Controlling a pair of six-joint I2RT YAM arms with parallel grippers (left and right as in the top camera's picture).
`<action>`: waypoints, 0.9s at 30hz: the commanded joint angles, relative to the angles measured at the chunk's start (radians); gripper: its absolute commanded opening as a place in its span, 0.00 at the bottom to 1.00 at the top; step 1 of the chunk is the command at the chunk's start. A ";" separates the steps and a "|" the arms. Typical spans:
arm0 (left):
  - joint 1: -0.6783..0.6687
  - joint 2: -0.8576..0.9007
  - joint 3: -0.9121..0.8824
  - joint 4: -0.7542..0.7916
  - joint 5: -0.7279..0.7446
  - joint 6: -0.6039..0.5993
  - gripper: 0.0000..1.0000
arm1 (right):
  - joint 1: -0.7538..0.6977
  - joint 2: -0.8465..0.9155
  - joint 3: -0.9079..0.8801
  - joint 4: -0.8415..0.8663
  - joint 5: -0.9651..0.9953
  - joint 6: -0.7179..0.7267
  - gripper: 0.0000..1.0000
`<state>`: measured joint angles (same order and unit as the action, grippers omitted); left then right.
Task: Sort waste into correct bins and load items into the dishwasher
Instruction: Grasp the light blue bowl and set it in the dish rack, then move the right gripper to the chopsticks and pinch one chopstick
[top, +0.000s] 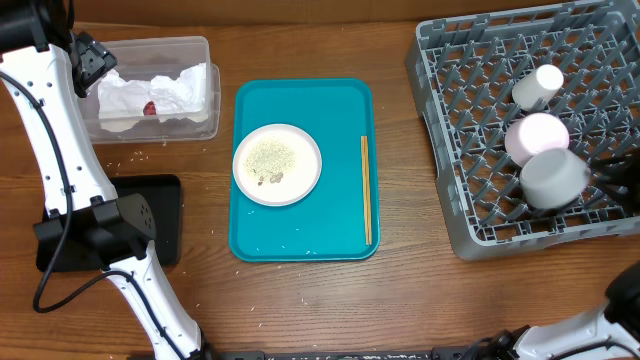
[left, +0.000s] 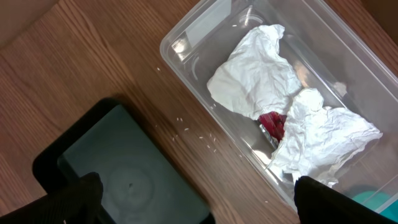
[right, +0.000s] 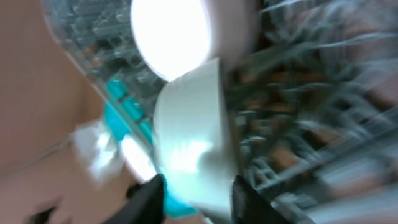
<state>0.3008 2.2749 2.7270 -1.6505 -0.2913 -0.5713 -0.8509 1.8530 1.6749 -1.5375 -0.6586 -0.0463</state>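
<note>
The pale bowl (top: 553, 178) sits in the near part of the grey dish rack (top: 470, 100), just beside the pink cup (top: 537, 137), with the white cup (top: 537, 87) further back. Only its outer wall faces the overhead camera, so its mouth appears to point down or away, with its axis tilted. The right gripper (right: 198, 198) has both fingers at the bowl's right edge. The right wrist view is too blurred to show whether the fingers clamp it or stand clear. The step in hand is judged to be loading the bowl. The white plate (top: 277, 164), carrying food scraps, and the chopsticks (top: 366, 190) are not yet loaded. Both lie on the teal tray (top: 300, 100). The chopsticks lie along its right edge, long axis parallel to the tray's long sides. A grasp should therefore close across that axis. The left gripper (left: 202, 198) hangs spread wide and empty over the clear tub (left: 186, 37), which holds the napkin (left: 261, 74) and sachet (left: 272, 123), beside the black tray (left: 118, 168).
</note>
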 joint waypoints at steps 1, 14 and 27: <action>-0.007 -0.006 -0.003 0.002 -0.003 -0.012 1.00 | -0.003 -0.115 0.067 0.008 0.251 0.195 0.47; -0.007 -0.006 -0.003 0.002 -0.003 -0.012 1.00 | 0.228 -0.201 0.077 0.034 0.262 0.218 0.48; -0.007 -0.006 -0.003 0.002 -0.003 -0.012 1.00 | 1.059 -0.117 0.070 0.364 0.628 0.368 0.89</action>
<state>0.3008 2.2749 2.7270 -1.6501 -0.2913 -0.5713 0.1013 1.6855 1.7359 -1.1820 -0.2447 0.2417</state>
